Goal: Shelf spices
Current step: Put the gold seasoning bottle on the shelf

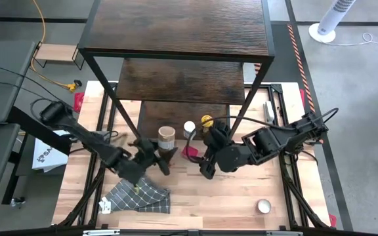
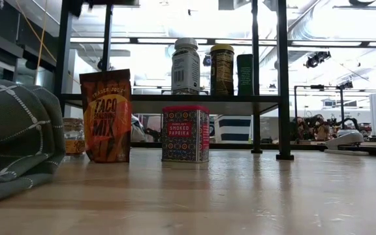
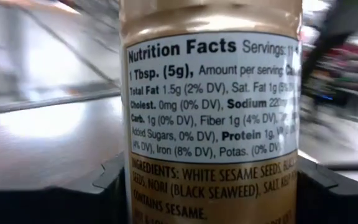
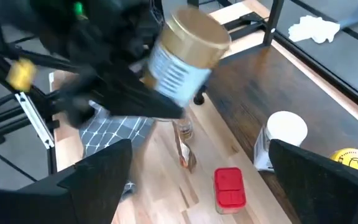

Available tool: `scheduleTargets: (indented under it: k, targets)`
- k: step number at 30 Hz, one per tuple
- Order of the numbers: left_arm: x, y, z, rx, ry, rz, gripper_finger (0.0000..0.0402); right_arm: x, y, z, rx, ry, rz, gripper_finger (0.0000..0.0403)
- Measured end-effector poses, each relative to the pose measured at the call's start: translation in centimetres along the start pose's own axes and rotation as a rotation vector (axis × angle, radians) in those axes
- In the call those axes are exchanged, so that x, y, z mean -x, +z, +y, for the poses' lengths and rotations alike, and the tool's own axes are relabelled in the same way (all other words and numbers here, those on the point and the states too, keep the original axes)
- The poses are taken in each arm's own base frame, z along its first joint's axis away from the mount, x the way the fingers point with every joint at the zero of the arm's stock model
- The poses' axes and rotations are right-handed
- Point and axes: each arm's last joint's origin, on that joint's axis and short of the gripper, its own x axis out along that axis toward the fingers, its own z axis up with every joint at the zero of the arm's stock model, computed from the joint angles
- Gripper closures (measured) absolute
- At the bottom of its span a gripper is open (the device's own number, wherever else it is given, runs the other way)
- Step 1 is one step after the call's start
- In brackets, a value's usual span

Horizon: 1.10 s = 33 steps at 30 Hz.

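A tall three-tier shelf of dark brown wood boards on a thin black metal frame (image 1: 176, 29) fills the overhead view from ten o'clock round to two o'clock of the light wood table (image 1: 241, 196). On its lowest board stand a white-lidded jar (image 1: 189, 127) and a yellow-lidded jar (image 1: 206, 121), near the centre. A grey checked cloth (image 1: 140, 195) lies crumpled at seven o'clock. The left gripper (image 1: 155, 156), just left of centre, pinches a gold-lidded cylindrical seasoning jar with a white nutrition label (image 3: 213, 118), its two dark fingers pressed against the jar's sides low on the body; the right wrist view shows that jar tilted above the table. The right gripper (image 1: 205, 164), just right of centre, has its fingers spread wide and holds nothing. Below it on the table lie a small red-topped smoked paprika tin (image 4: 229, 186) and an orange taco mix pouch (image 2: 106, 116), both just in front of the shelf. A small round white-lidded jar (image 1: 264, 206) sits apart at five o'clock. The held jar looks rigid, light and smooth-walled, so it could slip or twist; a grip across the middle of the labelled body seems safest. The pouch is likely soft and would crumple.
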Motion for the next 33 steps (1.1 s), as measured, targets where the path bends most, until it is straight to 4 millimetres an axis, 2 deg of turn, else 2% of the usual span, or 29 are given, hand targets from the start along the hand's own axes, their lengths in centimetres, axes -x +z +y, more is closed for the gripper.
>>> scheduleTargets:
  k: [3, 7, 9, 13, 17, 20, 27, 32, 33]
  targets:
    - [-1.1, -2.6, 0.5, -0.040, 0.133, -0.076, 0.0144, 0.0, 0.0, -0.1, 0.035, -0.028, -0.021, 0.0030]
    - [-4.0, -6.0, 1.9, -0.095, 0.258, -0.110, 0.0144, -0.1, 0.3, -0.4, 0.083, -0.106, -0.071, 0.0030]
    - [-5.4, -7.0, 2.5, -0.078, 0.302, -0.118, 0.0144, -0.1, 0.4, -0.5, 0.068, -0.121, -0.080, 0.0030]
    - [-7.5, -7.2, 3.2, -0.073, 0.365, -0.135, 0.0144, -0.2, 0.5, -0.7, 0.010, -0.123, -0.083, 0.0030]
    - [-8.6, -6.6, 4.1, -0.143, 0.418, -0.136, 0.0144, -0.1, 0.4, -0.9, 0.018, -0.147, -0.085, 0.0030]
    - [-9.2, -7.0, 5.1, -0.208, 0.452, -0.121, 0.0144, -0.1, 0.3, -1.1, 0.035, -0.176, -0.084, 0.0030]
    - [-9.5, -7.8, 7.1, -0.233, 0.496, -0.115, 0.0144, 0.0, 0.2, -1.4, 0.082, -0.250, -0.107, 0.0029]
    - [-9.8, -7.9, 7.5, -0.167, 0.497, -0.126, 0.0143, -0.3, 0.5, -1.8, 0.055, -0.232, -0.088, 0.0029]
    - [-9.8, -7.9, 7.5, -0.152, 0.494, -0.129, 0.0132, -0.2, 0.5, -1.9, 0.041, -0.222, -0.082, 0.0029]
